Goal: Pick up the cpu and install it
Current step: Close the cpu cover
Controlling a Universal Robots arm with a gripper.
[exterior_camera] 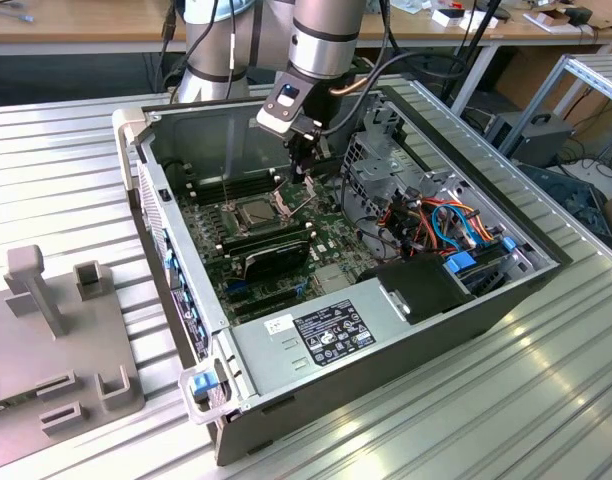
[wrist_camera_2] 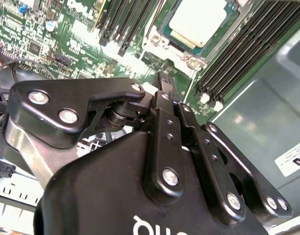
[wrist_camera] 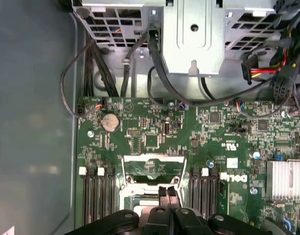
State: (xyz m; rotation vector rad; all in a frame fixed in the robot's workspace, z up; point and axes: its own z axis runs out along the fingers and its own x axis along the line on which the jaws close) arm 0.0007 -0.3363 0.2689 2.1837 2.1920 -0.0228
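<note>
Currently the hand (exterior_camera: 304, 176) hangs inside the open computer case (exterior_camera: 216, 130) on the counter (exterior_camera: 66, 150), low over the motherboard (wrist_camera: 155, 132). Its fingers (wrist_camera: 163, 196) are clenched together with nothing between them. The cpu (wrist_camera_2: 196, 22) lies flat in its socket (wrist_camera_2: 154, 42), silver top up, near the fingertips in the second wrist view but not touching them.

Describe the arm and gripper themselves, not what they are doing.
The arm is a silver-grey tube with dark bands; black cables run beside it. A pale box sits at its wrist. The gripper is matte black: jointed link fingers, bright silver screws, white lettering on its body.
</note>
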